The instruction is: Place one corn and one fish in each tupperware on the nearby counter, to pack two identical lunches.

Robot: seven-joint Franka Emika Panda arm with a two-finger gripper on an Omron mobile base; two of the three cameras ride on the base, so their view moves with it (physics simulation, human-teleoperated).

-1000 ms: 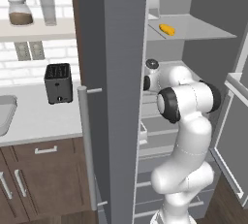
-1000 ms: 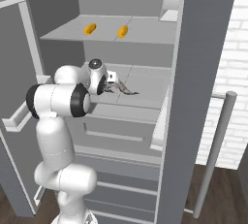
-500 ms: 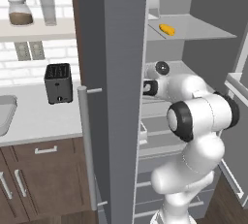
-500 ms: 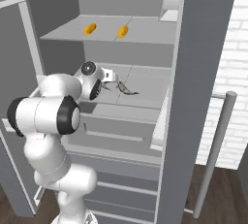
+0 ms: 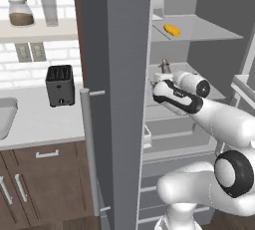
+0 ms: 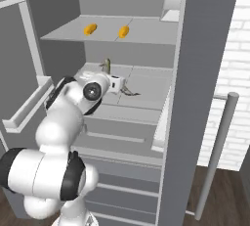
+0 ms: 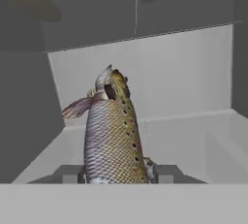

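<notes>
Gripper (image 7: 117,174) clamped on fish (image 7: 112,131), fish sticking upright between fingertips above middle fridge shelf (image 6: 146,85). Second fish (image 6: 128,91) lies on that shelf. Two corn cobs (image 6: 90,29) on shelf above.

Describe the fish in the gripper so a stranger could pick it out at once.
Look into the open fridge, at the middle shelf below the one holding two corn cobs. The held fish sticks up from the gripper; the other fish lies flat on that shelf.
</notes>
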